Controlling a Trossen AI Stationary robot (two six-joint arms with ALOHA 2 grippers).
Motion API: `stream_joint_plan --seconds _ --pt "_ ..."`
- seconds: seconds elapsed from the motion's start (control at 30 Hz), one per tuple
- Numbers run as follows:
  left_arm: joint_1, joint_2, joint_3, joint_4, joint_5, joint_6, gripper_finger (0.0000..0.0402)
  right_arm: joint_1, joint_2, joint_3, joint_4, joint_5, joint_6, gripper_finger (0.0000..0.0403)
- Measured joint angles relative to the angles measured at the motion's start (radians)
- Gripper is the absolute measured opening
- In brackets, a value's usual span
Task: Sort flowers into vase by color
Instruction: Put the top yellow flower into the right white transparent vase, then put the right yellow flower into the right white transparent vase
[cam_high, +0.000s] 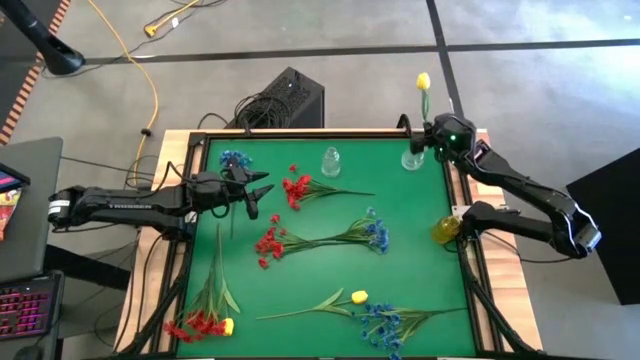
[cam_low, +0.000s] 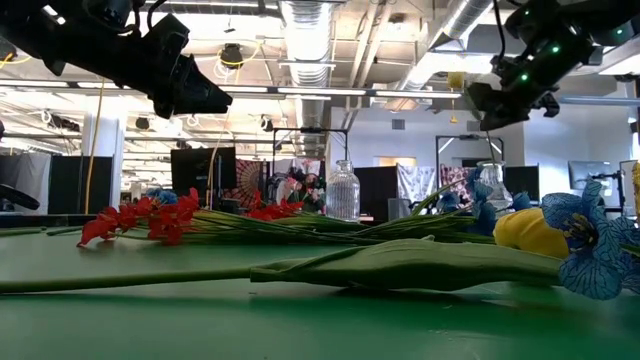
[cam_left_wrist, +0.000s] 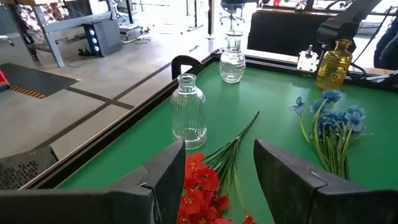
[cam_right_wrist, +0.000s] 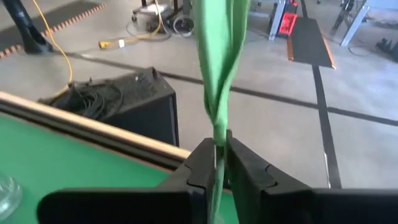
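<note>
Green felt table (cam_high: 420, 230) carries red, blue and yellow sprays. Right gripper (cam_right_wrist: 219, 163), fingers pinching a yellow tulip (cam_high: 423, 82) stem, holds it upright over a clear vase (cam_high: 413, 157) just below. Left gripper (cam_left_wrist: 217, 177), fingers apart, hovers above red flowers (cam_left_wrist: 200, 190), another clear vase (cam_left_wrist: 188, 112) ahead.

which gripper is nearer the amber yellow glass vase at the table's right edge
Right. The right gripper is above the back right corner, just behind the amber yellow glass vase. The left gripper hangs over the table's left part, far across from it.
</note>
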Motion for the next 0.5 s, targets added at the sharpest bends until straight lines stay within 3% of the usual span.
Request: stream_joint_plan --seconds 0.2,0.37,0.5 --pt "0.0 0.0 0.0 0.0 0.0 0.0 0.0181 0.0 -0.001 0.007 -0.105 -0.001 0.0 0.0134" --pt "0.0 0.0 0.0 0.0 0.013 0.0 0.0181 0.0 -0.001 0.097 -0.281 -0.033 0.003 0.019" --pt "0.0 0.0 0.0 0.003 0.096 -0.002 0.0181 0.001 -0.001 0.188 -0.437 -0.106 0.053 0.0223"
